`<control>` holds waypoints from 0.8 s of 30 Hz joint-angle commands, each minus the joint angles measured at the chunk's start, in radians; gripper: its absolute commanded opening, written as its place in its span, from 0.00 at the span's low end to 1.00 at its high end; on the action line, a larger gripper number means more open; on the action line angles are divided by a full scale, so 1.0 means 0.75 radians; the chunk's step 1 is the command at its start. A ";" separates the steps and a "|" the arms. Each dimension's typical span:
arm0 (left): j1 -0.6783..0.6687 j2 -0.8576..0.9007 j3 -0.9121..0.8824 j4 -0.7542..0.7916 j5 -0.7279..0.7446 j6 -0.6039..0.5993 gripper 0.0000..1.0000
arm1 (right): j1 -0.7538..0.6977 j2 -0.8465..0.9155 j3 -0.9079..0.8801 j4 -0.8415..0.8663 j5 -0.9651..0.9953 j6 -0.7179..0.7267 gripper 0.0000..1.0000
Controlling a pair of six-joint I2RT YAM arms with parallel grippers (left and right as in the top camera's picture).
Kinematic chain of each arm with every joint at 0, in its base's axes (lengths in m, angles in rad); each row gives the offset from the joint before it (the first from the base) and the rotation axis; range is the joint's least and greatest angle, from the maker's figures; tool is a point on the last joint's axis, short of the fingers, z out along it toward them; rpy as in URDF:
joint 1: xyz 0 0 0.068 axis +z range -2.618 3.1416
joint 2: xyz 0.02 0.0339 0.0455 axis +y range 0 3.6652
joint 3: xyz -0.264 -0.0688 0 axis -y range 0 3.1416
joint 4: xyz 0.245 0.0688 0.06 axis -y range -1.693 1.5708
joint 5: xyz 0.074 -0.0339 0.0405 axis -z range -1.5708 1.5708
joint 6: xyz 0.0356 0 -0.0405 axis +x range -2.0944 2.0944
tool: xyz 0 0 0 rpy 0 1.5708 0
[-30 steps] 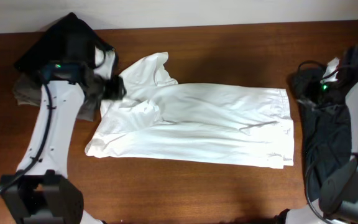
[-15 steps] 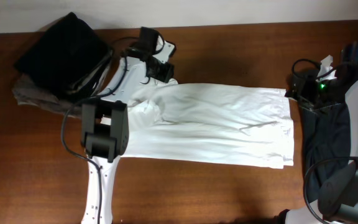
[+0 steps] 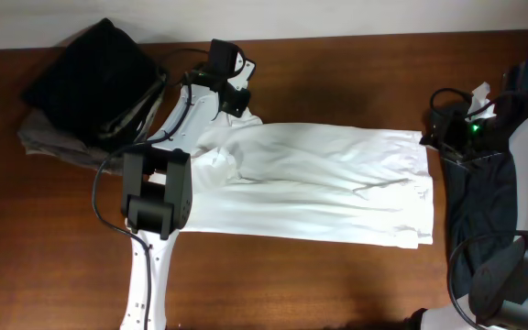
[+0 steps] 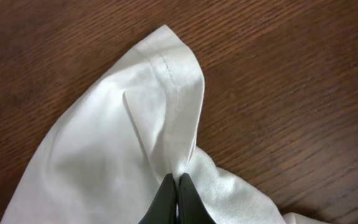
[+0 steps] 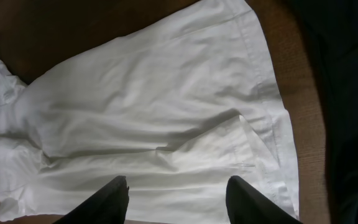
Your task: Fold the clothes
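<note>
Shirt [image 3: 319, 183] flat on counter [image 3: 337, 284], folded into a long white band, hem to the right, collar end to the left. Black pile [image 3: 90, 73] at far left and dark garment [image 3: 484, 211] at far right, both apart from the work.

At the upper-left corner, left gripper [image 4: 176, 186] now shut tight on sleeve [image 4: 160, 99], thin cloth pinched and bunched between the tips. Sat higher up by the collar a second ago; since then swung across, opened over the sleeve and clamped.

Over the hem end, right gripper [image 5: 182, 199] spread apart and empty, wider than a second ago. Seems to hover well clear of the cloth, though hard to judge height from the wrist view.

Means a fresh hold on the sleeve, so sleeve fold about to start: likely a draw inward over the body. Could drag the whole light shirt along with nothing pinning it. Leaves most of the folding undone.
</note>
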 commanded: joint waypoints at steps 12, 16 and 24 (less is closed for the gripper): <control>0.017 0.000 0.375 -0.762 -0.090 -0.244 0.00 | 0.007 0.202 0.017 0.604 0.169 -0.015 0.64; 0.017 -0.012 0.375 -0.950 -0.049 -0.284 0.00 | 0.008 0.364 0.017 0.695 0.168 -0.015 0.64; 0.017 -0.135 0.375 -1.061 -0.039 -0.314 0.00 | 0.008 0.662 0.017 0.735 -0.028 -0.019 0.60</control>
